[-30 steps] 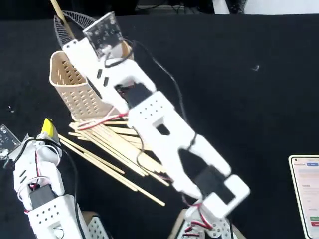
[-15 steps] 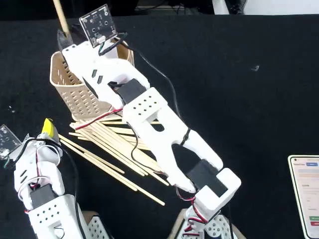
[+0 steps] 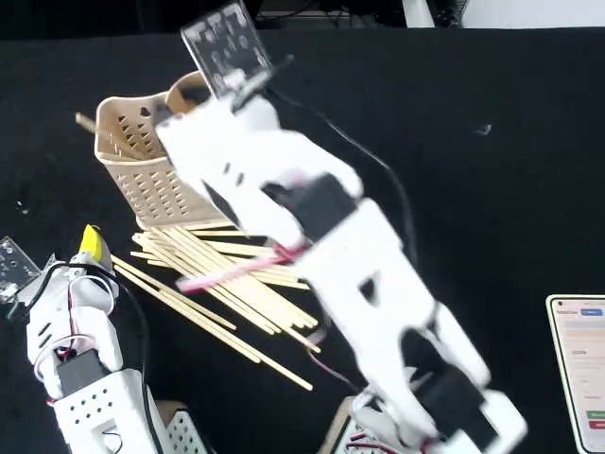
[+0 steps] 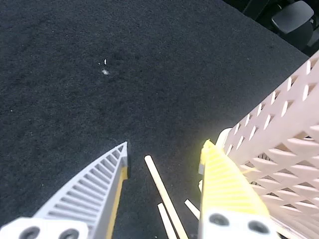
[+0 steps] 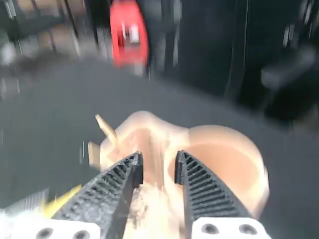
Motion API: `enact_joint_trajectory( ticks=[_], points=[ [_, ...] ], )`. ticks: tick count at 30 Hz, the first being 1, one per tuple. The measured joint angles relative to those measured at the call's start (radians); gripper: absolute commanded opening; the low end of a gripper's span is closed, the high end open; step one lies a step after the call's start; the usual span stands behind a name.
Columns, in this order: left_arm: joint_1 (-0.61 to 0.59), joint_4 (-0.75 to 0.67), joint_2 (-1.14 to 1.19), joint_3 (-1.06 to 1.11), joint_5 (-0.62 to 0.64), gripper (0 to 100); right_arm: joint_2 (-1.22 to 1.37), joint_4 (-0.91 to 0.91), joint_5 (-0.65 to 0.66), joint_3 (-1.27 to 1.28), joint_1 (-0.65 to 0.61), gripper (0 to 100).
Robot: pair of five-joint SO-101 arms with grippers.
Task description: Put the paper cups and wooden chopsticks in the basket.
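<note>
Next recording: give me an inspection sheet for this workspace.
Surface: black cloth, a small speck.
Job's things: basket holds paper cups; one chopstick pokes past its rim; chopstick pile lies on the cloth beside it.
Clutter: screen device at the table edge.
Grippers: left gripper open over chopstick ends; right gripper open above the cups.
Cables: red wires along the right arm.
Surroundings: chair, blurred red object.

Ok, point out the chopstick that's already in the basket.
The chopstick poking out over the basket's rim; the rest lie in a pile on the table beside it.
</note>
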Motion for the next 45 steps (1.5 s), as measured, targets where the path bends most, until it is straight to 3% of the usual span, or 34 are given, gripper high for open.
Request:
enact_joint_trajectory(
  ticks=[4, 7, 10, 14, 17, 23, 28, 36, 41, 45],
  points=[
    [0.0, 0.0, 0.0, 0.0, 0.0, 23, -0.121, 0.262, 0.058, 0.176, -0.023, 11.0],
    [0.0, 0.0, 0.0, 0.0, 0.0, 23, -0.158, 0.284, 0.18, 0.381, -0.035, 11.0],
    [0.0, 0.0, 0.0, 0.0, 0.0, 23, -0.16, 0.17, 0.262, 0.629, -0.06, 12.9],
    [0.0, 0.0, 0.0, 0.0, 0.0, 23, -0.16, -0.063, 0.284, 0.902, -0.114, 20.9],
    [0.0, 0.0, 0.0, 0.0, 0.0, 23, -0.157, -0.201, 0.29, 1.01, -0.137, 21.4],
    [0.008, 0.0, 0.0, 0.0, 0.0, 23, 0.012, -0.321, 0.368, 1.025, -0.133, 20.7],
    [0.008, 0.0, 0.0, 0.0, 0.0, 23, 0.181, -0.331, 0.427, 0.947, -0.06, 0.6],
    [0.008, 0.0, 0.0, 0.0, 0.0, 23, 0.129, -0.163, 0.439, 0.899, 0.064, 1.1],
    [0.008, 0.0, 0.0, 0.0, 0.0, 23, 0.002, -0.029, 0.439, 0.899, 0.08, 1.1],
    [0.008, 0.0, 0.0, 0.0, 0.0, 23, -0.015, -0.026, 0.463, 0.948, 0.08, 1.3]
  ],
)
